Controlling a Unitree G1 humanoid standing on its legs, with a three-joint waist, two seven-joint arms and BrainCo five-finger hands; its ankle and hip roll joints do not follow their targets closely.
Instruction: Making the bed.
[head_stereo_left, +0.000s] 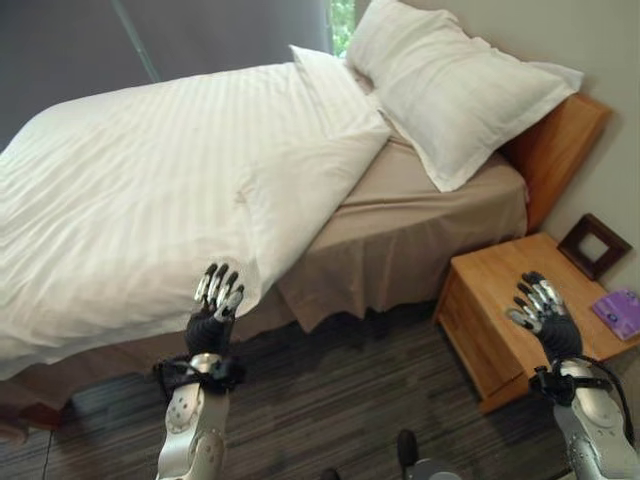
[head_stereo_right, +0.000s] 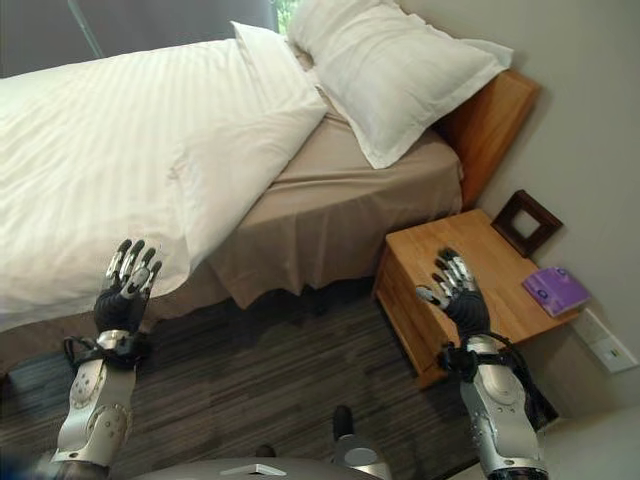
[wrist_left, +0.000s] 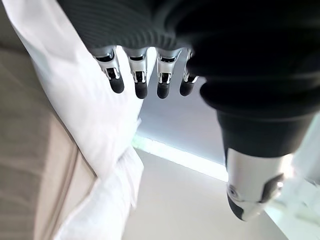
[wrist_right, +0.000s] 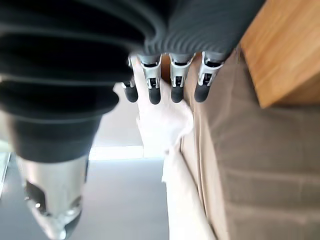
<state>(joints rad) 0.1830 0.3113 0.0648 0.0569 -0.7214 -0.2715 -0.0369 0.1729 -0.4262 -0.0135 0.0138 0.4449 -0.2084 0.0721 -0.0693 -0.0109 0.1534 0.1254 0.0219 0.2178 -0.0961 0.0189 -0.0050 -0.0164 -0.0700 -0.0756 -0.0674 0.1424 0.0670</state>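
Both hands are raised beside the bed (head_stereo_left: 400, 230), fingers released, nothing held: left hand (head_stereo_left: 213, 318) near the duvet (head_stereo_left: 150, 190) edge, right hand (head_stereo_left: 543, 315) over the nightstand (head_stereo_left: 500, 290).

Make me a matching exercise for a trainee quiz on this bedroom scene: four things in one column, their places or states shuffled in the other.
1. duvet
2. pillow
3. picture frame
4. left hand

a. against the wooden headboard
b. raised, fingers straight, holding nothing
c. on the nightstand by the wall
d. spread over the bed, corner folded back

Pairs: 1-d, 2-a, 3-c, 4-b
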